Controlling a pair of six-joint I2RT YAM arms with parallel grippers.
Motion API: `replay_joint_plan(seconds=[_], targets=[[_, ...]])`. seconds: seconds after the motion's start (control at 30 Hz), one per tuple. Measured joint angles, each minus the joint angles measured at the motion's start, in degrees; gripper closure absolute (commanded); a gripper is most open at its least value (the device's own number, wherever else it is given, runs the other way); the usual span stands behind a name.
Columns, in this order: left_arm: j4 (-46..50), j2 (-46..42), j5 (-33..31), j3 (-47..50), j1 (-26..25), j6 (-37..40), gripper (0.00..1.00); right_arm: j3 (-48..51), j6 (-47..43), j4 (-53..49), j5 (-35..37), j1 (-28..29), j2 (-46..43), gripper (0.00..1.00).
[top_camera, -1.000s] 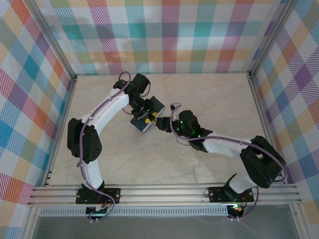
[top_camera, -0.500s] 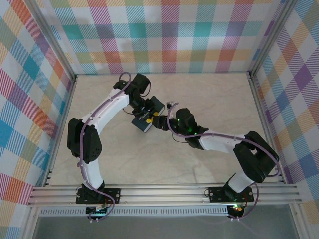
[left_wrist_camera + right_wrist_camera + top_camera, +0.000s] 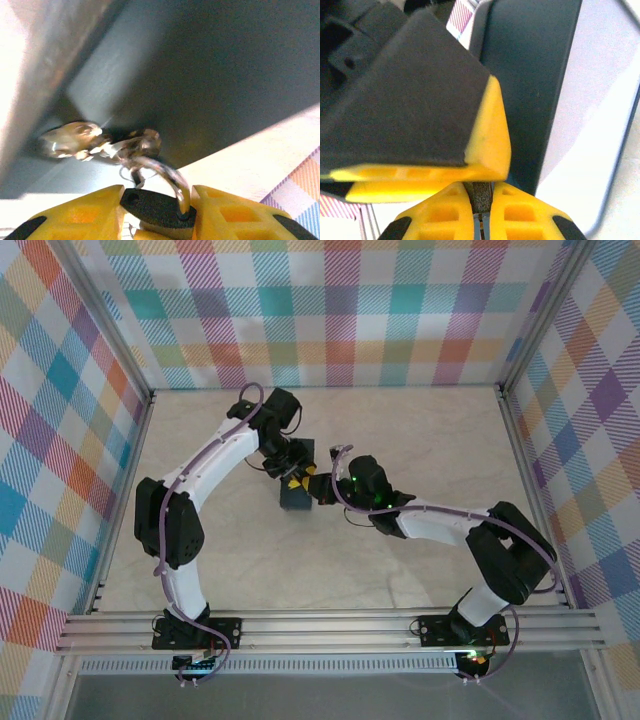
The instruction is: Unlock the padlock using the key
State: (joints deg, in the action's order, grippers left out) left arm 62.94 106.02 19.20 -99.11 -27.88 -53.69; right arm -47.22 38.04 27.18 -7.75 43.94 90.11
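One padlock (image 3: 72, 141) from left wrist — tin (image 3: 297, 502) from overhead

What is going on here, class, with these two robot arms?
Both arms meet at the dark tin. The left gripper has the black body of the padlock, with its metal shackle, between its fingers, close to the small metal clasp, which sits against the tin. The right gripper is shut right under the left one's finger, with a thin dark sliver between its tips that cannot be identified. Whether the padlock is open cannot be told.
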Motion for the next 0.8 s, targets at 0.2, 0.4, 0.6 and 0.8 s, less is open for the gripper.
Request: replay_joint_plan(seconds=[0.2,0.4,0.6,0.8], targets=[[0.96,-1.9,-3.43,0.39,1.86,3.43,0.51,-0.61,-3.39,-7.15,-2.99,-1.9,-1.31,0.98],[1.46,-2.82,-5.42,0.83,2.69,8.87,0.5,-2.54,-10.36,-13.03,-5.27,-2.6,-2.51,0.98],[0.37,-1.29,-7.02,0.76,2.69,13.14,0.49,-4.66,-21.31,-21.24,-6.38,-2.62,-4.37,0.99],[-3.08,0.87,-7.28,0.79,2.69,15.69,0.5,-15.91,-32.61,-37.92,-7.98,-3.43,-2.86,1.0]])
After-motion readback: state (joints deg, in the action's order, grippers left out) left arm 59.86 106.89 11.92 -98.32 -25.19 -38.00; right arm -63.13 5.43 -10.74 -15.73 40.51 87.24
